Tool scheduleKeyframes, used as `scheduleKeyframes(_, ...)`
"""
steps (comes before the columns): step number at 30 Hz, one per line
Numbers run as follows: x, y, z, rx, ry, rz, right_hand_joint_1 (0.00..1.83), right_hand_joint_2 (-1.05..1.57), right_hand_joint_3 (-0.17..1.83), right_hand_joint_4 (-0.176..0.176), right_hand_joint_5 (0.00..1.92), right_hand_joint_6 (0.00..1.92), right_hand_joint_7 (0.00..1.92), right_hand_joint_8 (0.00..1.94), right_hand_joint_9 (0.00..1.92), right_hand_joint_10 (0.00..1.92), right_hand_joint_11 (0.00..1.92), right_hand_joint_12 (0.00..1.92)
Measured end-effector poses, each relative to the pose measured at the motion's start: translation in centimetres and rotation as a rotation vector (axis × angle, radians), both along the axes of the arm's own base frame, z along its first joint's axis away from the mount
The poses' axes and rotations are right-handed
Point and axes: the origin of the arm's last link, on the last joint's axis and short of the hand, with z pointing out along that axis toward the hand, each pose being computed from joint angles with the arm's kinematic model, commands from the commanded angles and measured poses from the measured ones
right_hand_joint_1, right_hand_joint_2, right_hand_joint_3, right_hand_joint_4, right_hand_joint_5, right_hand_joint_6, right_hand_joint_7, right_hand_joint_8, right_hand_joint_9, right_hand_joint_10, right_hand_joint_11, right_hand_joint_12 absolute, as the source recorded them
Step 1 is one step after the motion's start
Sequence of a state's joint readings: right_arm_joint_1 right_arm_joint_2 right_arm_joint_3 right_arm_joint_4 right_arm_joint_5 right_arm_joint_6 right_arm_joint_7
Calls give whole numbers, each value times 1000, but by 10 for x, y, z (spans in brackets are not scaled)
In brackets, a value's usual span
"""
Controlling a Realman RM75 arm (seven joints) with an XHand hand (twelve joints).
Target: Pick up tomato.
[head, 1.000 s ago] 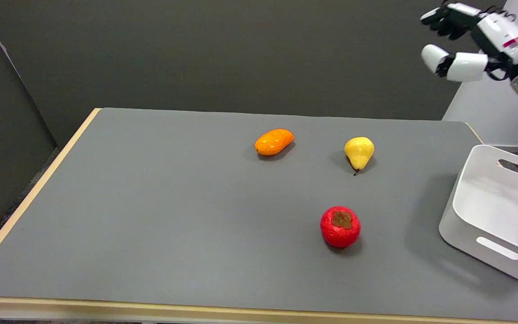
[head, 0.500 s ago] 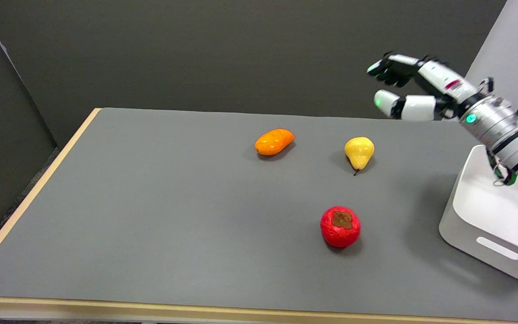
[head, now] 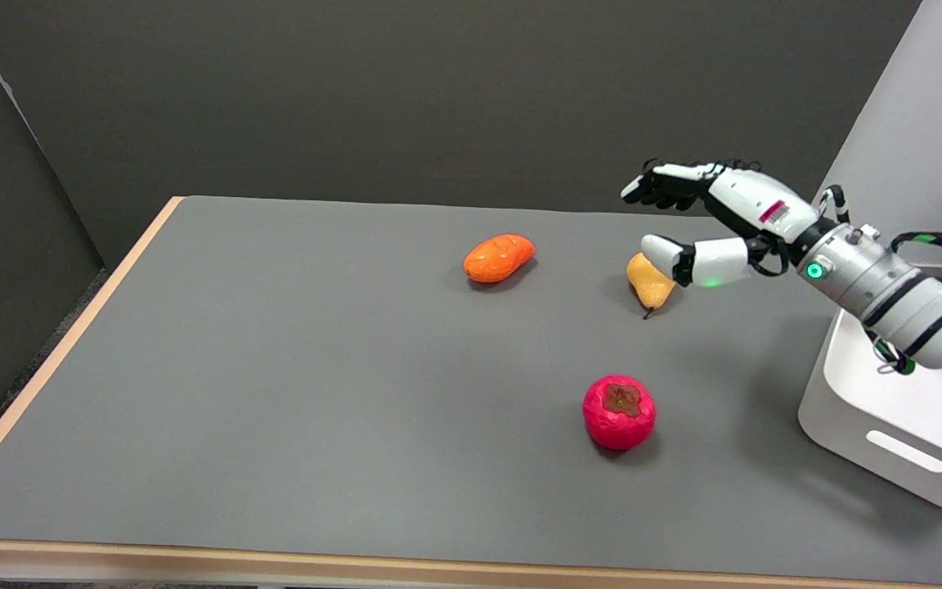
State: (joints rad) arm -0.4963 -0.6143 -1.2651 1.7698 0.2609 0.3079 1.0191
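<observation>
A red tomato [head: 619, 411] with a brown stem cap sits on the grey table [head: 275, 393], right of centre and toward the near side. My right hand [head: 712, 221] hangs in the air above the table's far right part, fingers spread and holding nothing. It is well beyond the tomato and higher, with its thumb in front of the yellow pear [head: 647, 284], partly hiding it.
An orange fruit [head: 498, 258] lies at the far middle of the table. A white bin [head: 896, 425] stands at the right edge, under my forearm. The table's wooden edge runs along the left and near sides.
My right hand has come down and to the left from the upper right corner, still empty, and now overlaps the pear in the picture. The fruits have not moved.
</observation>
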Motion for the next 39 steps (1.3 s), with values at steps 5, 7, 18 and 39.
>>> scheduleKeyframes(5,-4,12,-5,49,-26,-17,343,675,969,151,374,782,481,578,436,857,315,1382)
scheduleKeyframes(7,-5,16,-7,68,-37,-26,353,671,959,156,374,791,490,588,442,870,325,1399)
scheduleKeyframes(18,-19,39,-13,126,-103,-84,309,644,989,165,381,787,494,616,467,867,358,1397)
scheduleKeyframes(39,-43,46,-35,207,-70,-135,275,644,904,141,332,681,433,459,378,814,300,1378)
